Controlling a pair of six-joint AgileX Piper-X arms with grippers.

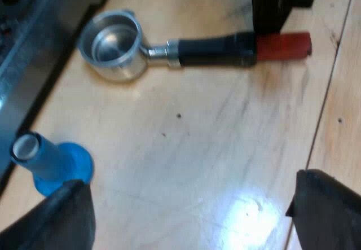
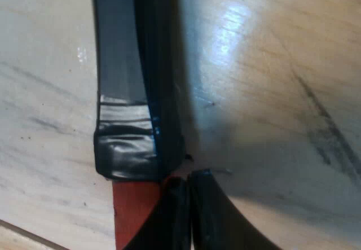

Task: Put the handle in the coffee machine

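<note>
The metal holder (image 1: 113,45) lies flat on the wooden table, its round basket close to the machine's dark base (image 1: 28,47). Its dark handle (image 1: 217,51) ends in red (image 1: 285,45). My right gripper (image 1: 272,7) hangs over the spot where the dark part meets the red. In the right wrist view the dark handle (image 2: 135,92) and the red end (image 2: 132,210) run along the table, and my right gripper (image 2: 189,205) has its two fingers pressed together at the red end's side, with nothing between them. My left gripper (image 1: 189,216) is open, well short of the holder.
A blue tamper (image 1: 53,162) stands upright on the table beside one of my left fingers (image 1: 56,219), close to the machine's base. Bare wooden boards with a bright glare lie between my left gripper and the holder.
</note>
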